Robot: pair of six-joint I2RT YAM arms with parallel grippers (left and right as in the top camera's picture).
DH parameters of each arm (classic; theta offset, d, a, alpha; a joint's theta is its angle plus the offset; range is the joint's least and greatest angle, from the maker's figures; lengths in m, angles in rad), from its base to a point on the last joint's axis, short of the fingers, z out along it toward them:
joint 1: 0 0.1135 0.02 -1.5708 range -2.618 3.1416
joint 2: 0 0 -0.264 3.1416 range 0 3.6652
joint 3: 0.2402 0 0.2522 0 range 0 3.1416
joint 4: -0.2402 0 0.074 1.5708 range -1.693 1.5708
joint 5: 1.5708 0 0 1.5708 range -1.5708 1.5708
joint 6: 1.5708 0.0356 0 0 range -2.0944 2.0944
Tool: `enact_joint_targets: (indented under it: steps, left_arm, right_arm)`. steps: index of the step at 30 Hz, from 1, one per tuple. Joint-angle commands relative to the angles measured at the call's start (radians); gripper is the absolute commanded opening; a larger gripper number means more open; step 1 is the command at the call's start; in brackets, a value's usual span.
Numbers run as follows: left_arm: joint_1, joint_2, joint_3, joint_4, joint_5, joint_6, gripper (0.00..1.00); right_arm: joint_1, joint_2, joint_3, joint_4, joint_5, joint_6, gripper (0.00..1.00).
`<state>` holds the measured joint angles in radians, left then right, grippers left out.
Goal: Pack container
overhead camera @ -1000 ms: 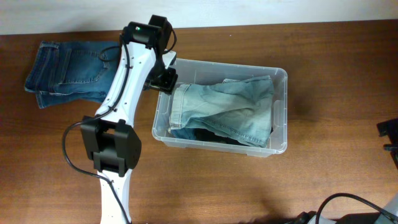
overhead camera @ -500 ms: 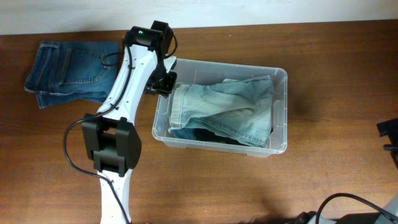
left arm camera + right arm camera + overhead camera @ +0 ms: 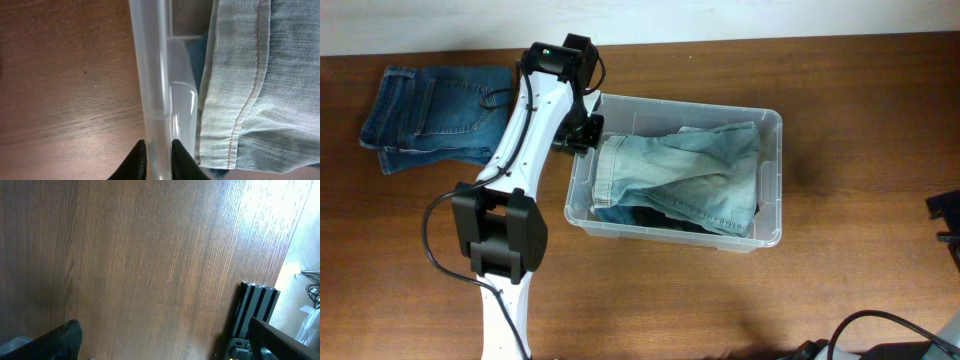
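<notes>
**A:** How is the left claw (image 3: pixel 157 144) set?

**B:** It is clamped on the container (image 3: pixel 150 75). Its two black fingers (image 3: pixel 135 160) are pressed against either face of the thin, clear plastic side wall, one outside and one inside. The smooth rim runs straight away from the tips.

**A:** What is found just inside that wall?

**B:** A moulded handle recess (image 3: pixel 181 105), glossy and rounded, sits right beside the inner finger. Past it a pale, washed-out denim garment (image 3: pixel 250 75) is laid, its weave plainly shown and its hem double-stitched in tan thread.

**A:** And on the outer side of the claw?

**B:** The wooden table (image 3: pixel 65 90) is seen there, brown and fine-grained, with a dull sheen.

**A:** What is shown farther out?

**B:** From overhead, the container is seen as a rectangle with rounded corners. It is gripped at one short end and stretches away from the claw, resting flat on the table. The pale denim is crumpled across most of it. A dark cloth (image 3: pixel 650 218) is glimpsed beneath, possibly another garment, though too little is exposed to be sure. Behind the claw, beyond the white arm (image 3: pixel 525 130), a pair of darker blue jeans (image 3: pixel 430 115) is laid folded on the table. It is well apart from the container, with a back pocket facing up.

**A:** And the right claw (image 3: pixel 162 322)?

**B:** Its dark fingers are held wide apart above the wood grain. A black ribbed metal post (image 3: pixel 255 310) stands near one of them.
</notes>
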<state>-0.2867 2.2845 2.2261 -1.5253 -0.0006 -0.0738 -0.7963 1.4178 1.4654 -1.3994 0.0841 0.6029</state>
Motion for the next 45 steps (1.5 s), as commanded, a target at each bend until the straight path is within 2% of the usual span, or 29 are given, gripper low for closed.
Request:
enact_joint_targets:
  steps: [1,11,19,25,30,45]
  left_arm:
    - [0.002,-0.01,-0.006,-0.004,0.005,-0.048,0.12]
    - [0.008,-0.009,-0.007,-0.001,-0.03,-0.17,0.01]
    - [0.048,-0.009,-0.007,-0.019,-0.032,-0.254,0.01]
    - [0.08,-0.009,-0.007,-0.035,-0.032,-0.27,0.01]
    - [0.089,-0.009,-0.007,-0.035,-0.049,-0.269,0.01]
    - [0.085,-0.009,-0.007,0.002,-0.048,-0.05,0.01]
  right_arm:
    - [-0.003,0.0,-0.004,0.0,0.005,0.008,0.98]
    - [-0.003,0.0,-0.004,0.0,0.005,0.008,0.98]
    - [-0.003,0.0,-0.004,0.0,0.005,0.008,0.98]
    - [-0.003,0.0,-0.004,0.0,0.005,0.008,0.98]
    - [-0.003,0.0,-0.004,0.0,0.005,0.008,0.98]
    - [-0.003,0.0,-0.004,0.0,0.005,0.008,0.98]
